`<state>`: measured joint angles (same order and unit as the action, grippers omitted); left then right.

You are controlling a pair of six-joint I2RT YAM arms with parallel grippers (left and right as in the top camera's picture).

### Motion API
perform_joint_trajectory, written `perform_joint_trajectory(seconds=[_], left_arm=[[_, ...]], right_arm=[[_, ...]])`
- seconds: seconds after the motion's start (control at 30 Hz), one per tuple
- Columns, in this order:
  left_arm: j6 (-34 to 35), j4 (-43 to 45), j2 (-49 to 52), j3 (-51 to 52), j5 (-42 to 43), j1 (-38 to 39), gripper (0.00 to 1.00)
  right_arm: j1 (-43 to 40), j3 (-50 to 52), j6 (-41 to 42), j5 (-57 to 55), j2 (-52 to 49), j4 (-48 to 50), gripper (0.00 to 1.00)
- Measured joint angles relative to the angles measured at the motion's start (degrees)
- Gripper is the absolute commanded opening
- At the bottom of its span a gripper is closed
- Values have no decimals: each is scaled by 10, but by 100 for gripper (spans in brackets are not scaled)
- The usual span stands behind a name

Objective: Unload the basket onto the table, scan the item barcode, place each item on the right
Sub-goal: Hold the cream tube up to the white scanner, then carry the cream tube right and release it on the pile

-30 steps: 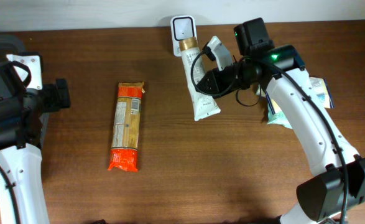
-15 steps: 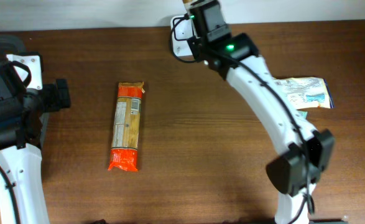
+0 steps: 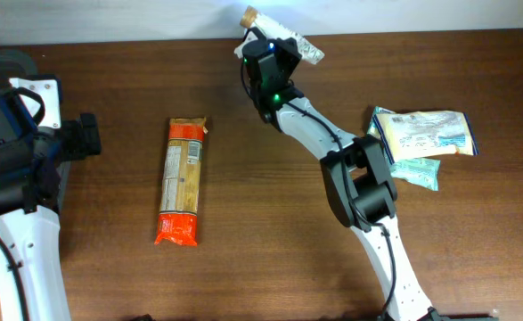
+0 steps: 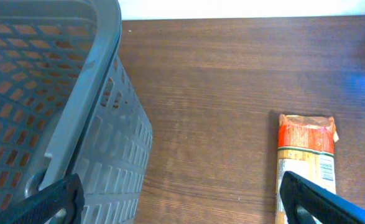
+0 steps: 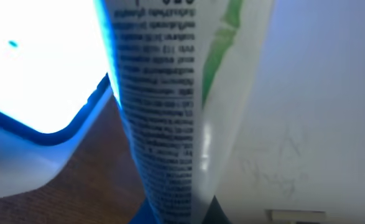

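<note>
The right gripper [image 3: 275, 46] is clamped on the tube [image 3: 298, 46] at the far edge of the table [image 3: 243, 267], the tube's printed side just beside the lit scanner [image 5: 33, 74]. The left gripper [image 4: 182, 205] stands wide open and empty at the left, near a basket [image 4: 58, 93]. A pasta pack [image 3: 183, 181] lies between the arms, and snack packs [image 3: 421, 132] lie at the right.

Your right arm [image 3: 350, 169] stretches far forward, elbow bent, with the right gripper [image 3: 274, 43] clamped on the tube [image 3: 304, 48]. Your left arm [image 3: 16, 196] sits back at the left, left gripper [image 4: 181, 202] spread wide.
</note>
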<state>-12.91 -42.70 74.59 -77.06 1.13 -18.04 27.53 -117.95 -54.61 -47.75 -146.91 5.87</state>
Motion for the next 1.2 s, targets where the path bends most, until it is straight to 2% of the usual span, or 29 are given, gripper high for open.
perform_joint_trajectory(seconds=[0.4,0.57,0.7,0.73,0.83,0.9,0.93,0.97,1.03,1.13,1.2], left_arm=[[0,0,0,0,0,0,99],[0,0,0,0,0,0,99],[0,-2,0,0,0,0,99],[0,-2,0,0,0,0,99],[0,-3,0,0,0,0,99],[0,-3,0,0,0,0,99],[0,-2,0,0,0,0,99],[0,-3,0,0,0,0,99],[0,-2,0,0,0,0,99],[0,-2,0,0,0,0,99],[0,-2,0,0,0,0,99]], right_arm=[[-1,0,-26,-17,-12,24,4],[1,0,-22,-24,-9,-3,4],[4,1,73,45,69,-235,4],[4,2,102,68,96,-264,4],[4,-3,253,191,242,-429,4],[2,-6,323,249,301,-492,4],[-5,-11,400,300,338,-597,4],[-12,-11,433,320,352,-636,4],[-55,-11,532,357,377,-747,4],[-158,-7,639,387,381,-855,4],[-225,4,689,395,381,-882,4]])
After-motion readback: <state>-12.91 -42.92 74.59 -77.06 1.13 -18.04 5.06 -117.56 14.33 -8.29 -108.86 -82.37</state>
